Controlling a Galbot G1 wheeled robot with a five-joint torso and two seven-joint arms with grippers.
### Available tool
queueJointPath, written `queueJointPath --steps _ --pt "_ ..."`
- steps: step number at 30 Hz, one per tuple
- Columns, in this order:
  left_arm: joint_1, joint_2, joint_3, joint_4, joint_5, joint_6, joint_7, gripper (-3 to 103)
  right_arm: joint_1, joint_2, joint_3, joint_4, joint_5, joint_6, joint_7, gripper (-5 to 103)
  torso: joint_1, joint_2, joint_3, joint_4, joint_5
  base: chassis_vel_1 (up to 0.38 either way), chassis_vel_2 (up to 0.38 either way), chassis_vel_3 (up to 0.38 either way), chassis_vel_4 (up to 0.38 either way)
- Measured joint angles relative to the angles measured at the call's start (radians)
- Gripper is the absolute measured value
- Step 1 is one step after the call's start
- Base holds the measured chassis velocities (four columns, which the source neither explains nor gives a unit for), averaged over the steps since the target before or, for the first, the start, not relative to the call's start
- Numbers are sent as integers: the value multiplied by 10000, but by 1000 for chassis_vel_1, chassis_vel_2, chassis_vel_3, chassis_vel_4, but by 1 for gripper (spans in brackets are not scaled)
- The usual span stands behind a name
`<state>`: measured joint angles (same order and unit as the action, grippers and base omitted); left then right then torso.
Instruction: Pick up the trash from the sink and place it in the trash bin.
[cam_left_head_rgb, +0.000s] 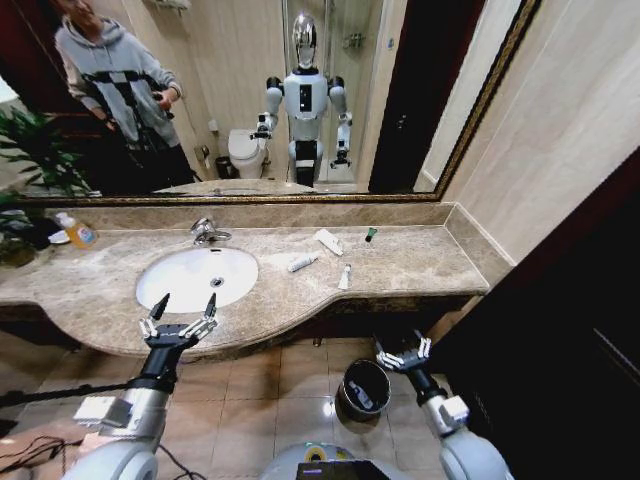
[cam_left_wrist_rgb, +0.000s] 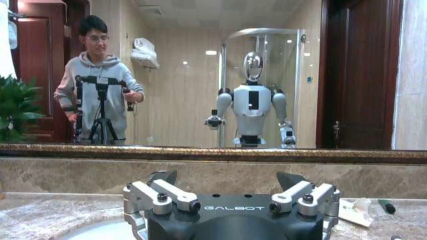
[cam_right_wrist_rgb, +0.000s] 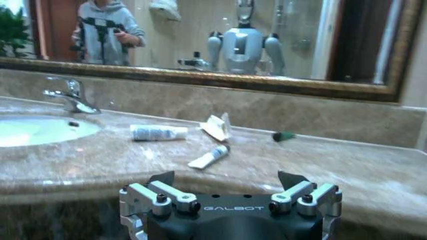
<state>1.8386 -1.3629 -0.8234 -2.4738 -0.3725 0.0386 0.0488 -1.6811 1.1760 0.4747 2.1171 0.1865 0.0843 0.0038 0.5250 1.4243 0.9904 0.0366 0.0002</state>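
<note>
Sink set in counter, left part; faucet behind it. Tube, packet, capped piece, 2nd tube laid on counter, right of sink. Trash bin on floor, below counter front.

In the left wrist view, the left tool covered most of the white oval porcelain sink, and we saw just a pale sliver of its rim. The flat white crumpled packet was partly behind the tool's finger, and the picture's edge cut the small white tube. From the head view, we could not identify the pale scrap inside the small round dark trash bin. The tiny dark-green-capped piece was too small to identify.
</note>
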Motion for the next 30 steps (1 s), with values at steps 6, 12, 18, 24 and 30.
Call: queueJointPath --steps 6,12,18,24,30 --pt "0 0 1 0 0 0 0 100 1684 -749 -880 -157 249 -1016 -10 100 1 -1 1 3 -2 0 0 0 0" --pt "0 0 0 0 0 0 1 100 3210 -1353 -1888 -687 213 -1768 -10 100 0 -1 1 1 -2 0 0 0 0" --pt "1 0 0 0 0 0 1 100 4963 -1505 -2974 -1503 488 -2340 238 100 1 -2 1 1 0 0 0 0 0" --pt "0 -1 0 0 0 0 0 100 6592 -1210 -3812 -2943 721 -2496 771 100 2 -2 1 3 -3 0 0 0 0" --pt "0 0 1 0 0 0 2 100 7236 -789 -4254 -4080 717 -2497 1172 100 1 -2 1 1 -2 0 0 0 0"
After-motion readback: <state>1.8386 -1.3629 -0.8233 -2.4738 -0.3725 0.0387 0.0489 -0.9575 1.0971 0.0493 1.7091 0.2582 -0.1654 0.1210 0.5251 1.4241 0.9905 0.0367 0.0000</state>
